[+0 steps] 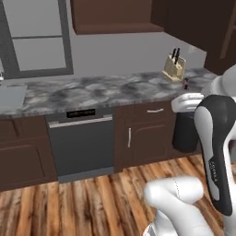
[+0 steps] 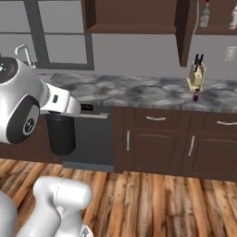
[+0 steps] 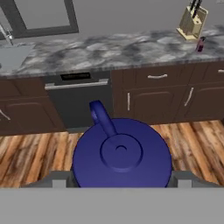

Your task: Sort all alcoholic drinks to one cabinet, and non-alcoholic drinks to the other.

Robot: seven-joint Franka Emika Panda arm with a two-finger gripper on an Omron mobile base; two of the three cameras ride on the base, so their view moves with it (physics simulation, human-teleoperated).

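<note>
My gripper [image 3: 121, 183] is shut on the wide black bottle [image 1: 186, 132] with the blue lid [image 3: 121, 153], held in the air in front of the lower cabinets; the same black bottle [image 2: 60, 134] hangs under the hand at the left of the right base view. The small purple bottle [image 2: 196, 96] stands on the counter beside the knife block; it is also the purple bottle [image 3: 200, 44] at upper right. The clear red-capped bottle [image 2: 205, 16] and the cream-white bottle [image 2: 233, 17] stand on the shelf of the right wall cabinet [image 2: 217, 31], whose door [image 2: 185, 28] is open. The other wall cabinet [image 2: 132, 27] hangs to its left.
A knife block [image 1: 174, 67] stands on the marbled counter [image 1: 101, 92]. A sink [image 1: 10, 97] lies at the counter's left end, under a window [image 1: 37, 37]. A dishwasher [image 1: 82, 140] and drawer cabinets [image 2: 157, 148] stand below. Wood flooring [image 2: 152, 203] lies between the base and the cabinets.
</note>
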